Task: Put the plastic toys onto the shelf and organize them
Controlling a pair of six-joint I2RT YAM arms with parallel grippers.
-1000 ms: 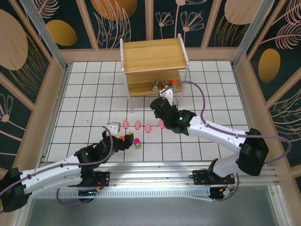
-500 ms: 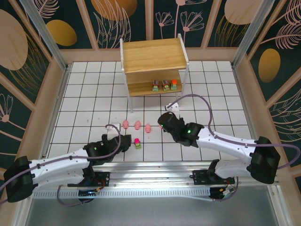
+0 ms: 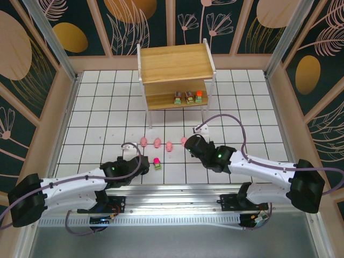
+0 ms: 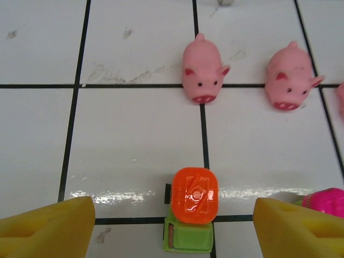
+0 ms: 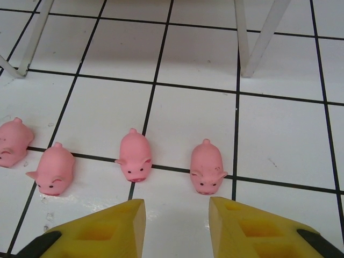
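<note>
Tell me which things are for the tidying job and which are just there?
For the job: pigs, block toys, shelf.
Just there: tiled table, leafy walls, metal rail.

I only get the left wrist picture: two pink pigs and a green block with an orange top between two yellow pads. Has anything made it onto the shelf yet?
Observer: Yes. Three blocky pieces stand in a row on the lower board of the shelf.
Operator: How many pigs can you count?
Observer: Five pigs lie in a row on the tiles, in front of the shelf.
Operator: And the other arm?
Observer: The right gripper hovers just short of the two rightmost pigs, jaws apart, holding nothing.
</note>
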